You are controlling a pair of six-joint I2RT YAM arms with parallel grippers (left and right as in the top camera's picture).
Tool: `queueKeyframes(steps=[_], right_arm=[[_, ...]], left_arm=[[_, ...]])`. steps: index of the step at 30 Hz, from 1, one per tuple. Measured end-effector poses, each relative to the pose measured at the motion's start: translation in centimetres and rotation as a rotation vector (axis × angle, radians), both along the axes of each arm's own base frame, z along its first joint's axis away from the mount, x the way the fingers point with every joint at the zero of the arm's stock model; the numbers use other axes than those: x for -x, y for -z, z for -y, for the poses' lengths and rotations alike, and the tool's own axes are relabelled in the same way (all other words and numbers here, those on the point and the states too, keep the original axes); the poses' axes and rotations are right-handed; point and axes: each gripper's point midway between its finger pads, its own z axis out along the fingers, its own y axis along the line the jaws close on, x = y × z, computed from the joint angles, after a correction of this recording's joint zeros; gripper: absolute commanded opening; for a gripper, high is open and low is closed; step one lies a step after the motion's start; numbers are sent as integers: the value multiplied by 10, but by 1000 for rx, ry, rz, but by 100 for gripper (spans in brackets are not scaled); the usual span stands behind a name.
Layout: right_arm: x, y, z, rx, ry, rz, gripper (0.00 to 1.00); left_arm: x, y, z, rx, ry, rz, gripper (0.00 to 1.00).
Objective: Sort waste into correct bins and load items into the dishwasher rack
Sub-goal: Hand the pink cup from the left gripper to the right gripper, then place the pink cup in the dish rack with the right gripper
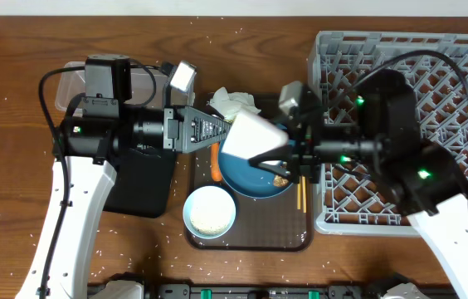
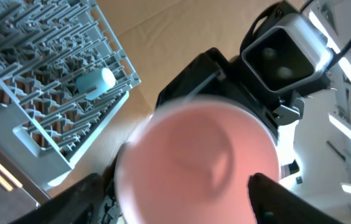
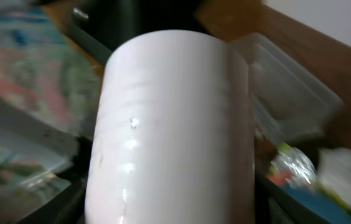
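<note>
pink-lined small white cup (image 1: 251, 135) hangs tilted over the large round blue plate (image 1: 246, 181) on the brown serving tray (image 1: 251, 238), between left jaws and right jaws; which pair grips it, cannot tell. grey lattice rack (image 1: 466, 66) stands just right.

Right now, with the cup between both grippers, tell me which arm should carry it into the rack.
Right. The right gripper meets the pink-lined cup from the dishwasher rack side, its arm above the rack. The left gripper comes from the opposite side, across the brown tray.
</note>
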Motion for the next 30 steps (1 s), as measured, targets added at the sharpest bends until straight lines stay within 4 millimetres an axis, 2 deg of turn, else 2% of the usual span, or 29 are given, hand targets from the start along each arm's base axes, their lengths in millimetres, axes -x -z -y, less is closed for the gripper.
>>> queueKeyframes(steps=[2, 6, 13, 21, 25, 30], right_arm=[[-6, 3, 18, 37, 91, -13, 50], [-20, 11, 76, 119, 358, -69, 49], [-34, 40, 204, 242, 927, -257, 49], [-16, 78, 335, 324, 1465, -508, 50], [-3, 103, 386, 324, 1662, -669, 49], [11, 132, 430, 281, 1817, -850, 48]], left_arm=[[0, 0, 0, 0, -1, 2, 84], [-2, -1, 0, 0, -2, 20, 88], [-2, -1, 0, 0, -2, 22, 89], [-2, -1, 0, 0, -2, 22, 89], [-2, -1, 0, 0, -2, 22, 89], [-2, -1, 0, 0, -2, 22, 89]])
